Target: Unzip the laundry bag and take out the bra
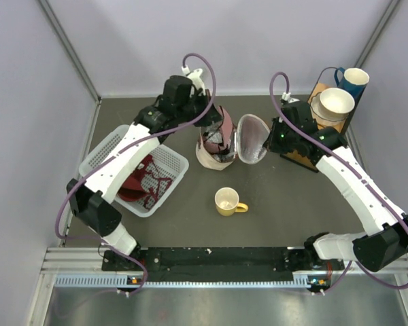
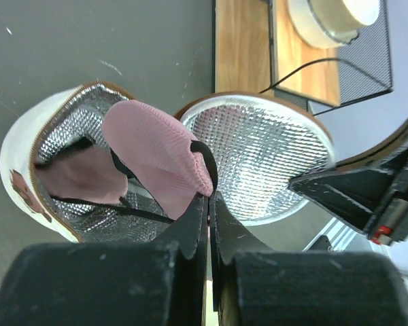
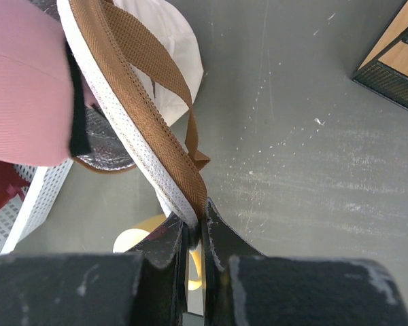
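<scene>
The laundry bag (image 1: 211,155) stands open at the centre of the top view on the worktop (image 1: 292,197), with its silver-lined lid (image 1: 253,139) lying open to the right. The left pincer (image 2: 209,202) is closed on the dark-edged rim of the bra (image 2: 156,153), whose pink cup protrudes from the bag mouth. The right pincer (image 3: 196,221) is clamped on the brown-trimmed edge of the lid.

1. Look at the laundry bag (image 1: 205,159): cream, brown trim, shiny silver bumps inside.
2. You see the bra (image 2: 156,156): pink with a dark edge.
3. The mug (image 1: 226,202), lower middle, is yellow.
</scene>
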`<state>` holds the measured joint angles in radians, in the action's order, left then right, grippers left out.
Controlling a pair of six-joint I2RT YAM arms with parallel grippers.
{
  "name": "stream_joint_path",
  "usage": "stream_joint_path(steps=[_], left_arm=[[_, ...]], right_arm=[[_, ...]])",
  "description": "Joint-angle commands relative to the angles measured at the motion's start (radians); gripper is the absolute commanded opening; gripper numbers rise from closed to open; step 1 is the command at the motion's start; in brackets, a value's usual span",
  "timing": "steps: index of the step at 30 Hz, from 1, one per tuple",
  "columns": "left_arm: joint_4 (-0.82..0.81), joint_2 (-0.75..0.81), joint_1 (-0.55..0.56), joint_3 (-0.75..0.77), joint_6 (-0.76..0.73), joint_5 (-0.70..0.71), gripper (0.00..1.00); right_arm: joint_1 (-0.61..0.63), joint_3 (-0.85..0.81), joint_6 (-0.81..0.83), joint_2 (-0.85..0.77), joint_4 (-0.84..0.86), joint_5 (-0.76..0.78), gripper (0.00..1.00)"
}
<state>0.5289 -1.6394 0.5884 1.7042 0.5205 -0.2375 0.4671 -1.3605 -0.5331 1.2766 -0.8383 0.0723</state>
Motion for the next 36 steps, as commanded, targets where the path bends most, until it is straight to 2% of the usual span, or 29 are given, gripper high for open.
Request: stream_joint_path(steps=[1,8,12,21,28,36], left_arm=[[0.002,0.093,-0.036,0.090,-0.008,-0.059,0.00],[0.028,0.150,-0.120,0.221,-0.016,-0.071,0.00],[0.048,0.130,-0.179,0.346,0.018,-0.166,0.00],[0.178,0.184,-0.341,0.624,0.003,-0.164,0.00],[0.238,0.312,-0.473,0.649,-0.019,-0.099,0.00],[0.273,0.394,-0.498,0.690,-0.056,0.046,0.00]], right_arm=[[0.001,-0.008,-0.004,-0.003,0.022,0.020,0.00],[0.001,-0.003,-0.007,-0.008,0.022,0.021,0.00],[0.001,-0.002,-0.008,-0.010,0.022,0.018,0.00],[0.001,0.001,-0.015,-0.002,0.022,0.011,0.00],[-0.001,0.000,-0.010,0.013,0.027,-0.011,0.00],[0.001,0.004,-0.008,0.029,0.038,-0.028,0.00]])
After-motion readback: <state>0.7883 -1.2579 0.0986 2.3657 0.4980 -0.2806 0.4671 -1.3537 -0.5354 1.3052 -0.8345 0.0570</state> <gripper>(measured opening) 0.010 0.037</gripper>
